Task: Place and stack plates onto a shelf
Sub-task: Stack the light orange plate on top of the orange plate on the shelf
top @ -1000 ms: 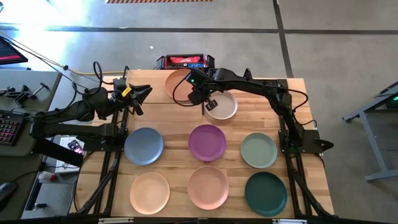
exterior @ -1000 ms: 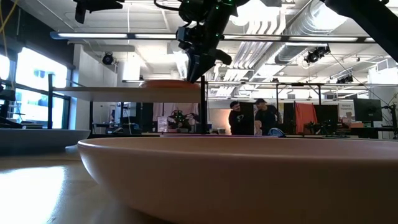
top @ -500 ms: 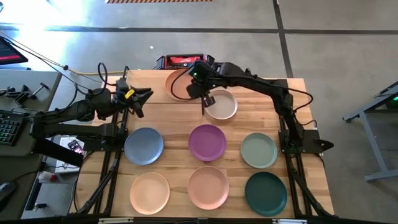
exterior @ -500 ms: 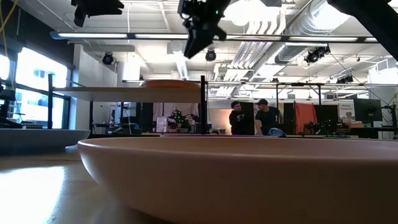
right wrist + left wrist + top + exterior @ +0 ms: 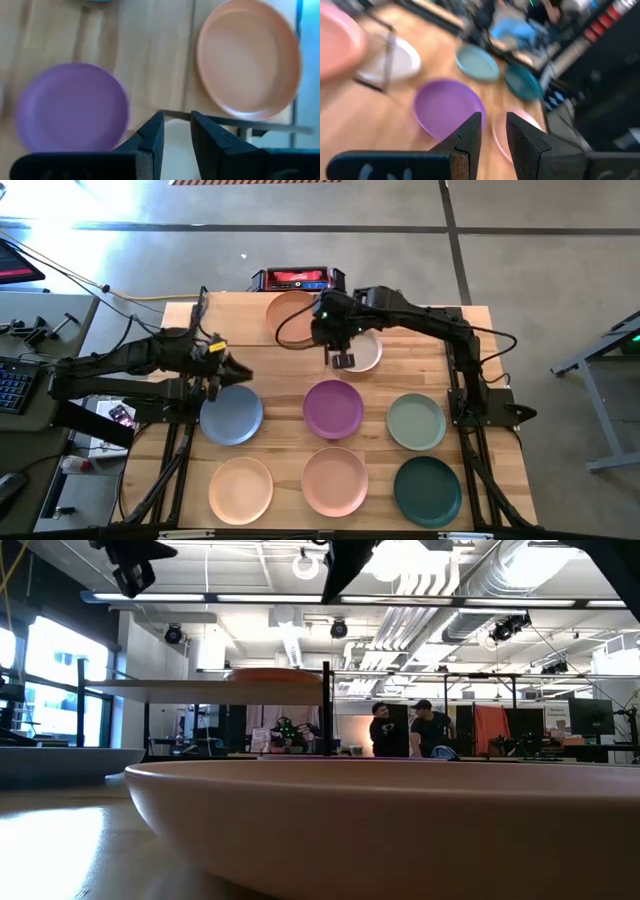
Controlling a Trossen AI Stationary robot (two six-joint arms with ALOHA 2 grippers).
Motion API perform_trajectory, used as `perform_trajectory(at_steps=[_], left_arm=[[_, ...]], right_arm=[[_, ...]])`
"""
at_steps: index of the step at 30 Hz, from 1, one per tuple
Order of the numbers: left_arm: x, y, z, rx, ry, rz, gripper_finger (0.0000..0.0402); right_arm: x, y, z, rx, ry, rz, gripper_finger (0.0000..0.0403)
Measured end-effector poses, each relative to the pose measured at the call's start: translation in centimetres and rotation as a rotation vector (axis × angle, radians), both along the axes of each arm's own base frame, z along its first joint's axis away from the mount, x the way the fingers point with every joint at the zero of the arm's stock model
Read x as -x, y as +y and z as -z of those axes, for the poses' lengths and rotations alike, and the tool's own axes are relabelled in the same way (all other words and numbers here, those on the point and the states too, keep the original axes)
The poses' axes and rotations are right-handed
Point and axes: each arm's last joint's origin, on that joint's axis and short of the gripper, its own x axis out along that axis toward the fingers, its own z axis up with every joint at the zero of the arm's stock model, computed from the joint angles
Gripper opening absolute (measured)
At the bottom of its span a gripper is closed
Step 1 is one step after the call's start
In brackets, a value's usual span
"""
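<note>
One orange plate (image 5: 291, 314) already sits on the shelf (image 5: 300, 330) at the far edge of the desk (image 5: 270, 400); I read that as the base of the stack. The shelf's outline is hard to make out from above, but the low view shows the board with a plate on it.

Right tool (image 5: 342, 359) hangs over the cream plate (image 5: 365, 355), which lies on the desk just beside the shelf. Fingers a narrow gap apart, nothing between them. My guess: it is lined up for the cream plate because that one is nearest the shelf.

Left tool (image 5: 232, 372) is above the far rim of the blue plate (image 5: 231, 413). Also narrow, empty. The fingers look set to pinch a thin rim rather than span a plate.

Still on the desk, laid apart in a grid so each rim stays reachable:
- purple plate (image 5: 333, 408) in the middle
- sage plate (image 5: 416, 421), teal plate (image 5: 427, 490) on the right
- two pink plates (image 5: 240, 488) (image 5: 334, 480) along the near edge

Seven to go, by my count
</note>
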Motion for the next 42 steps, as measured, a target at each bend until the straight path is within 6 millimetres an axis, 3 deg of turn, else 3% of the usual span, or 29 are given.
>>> perform_trajectory(at_steps=[11,21,33,42], left_arm=[[-1.0,-2.7,2.3,0.049,0.251,0.272,0.0078],[-2.2,-6.0,4.3,-0.035,0.431,0.418,0.0078],[-3.5,-10.4,7.7,-0.141,0.658,0.499,0.0078],[-4.9,-12.8,10.4,-0.159,0.771,0.459,0.0078]], right_arm=[[-0.3,5.9,0.2,-0.147,-0.004,0.127,0.0074],[-0.2,10.5,0.2,-0.166,-0.026,0.185,0.0074],[0.2,13.6,0.2,-0.157,-0.043,0.200,0.0074],[0.3,14.0,0.2,-0.151,-0.043,0.189,0.0074]])
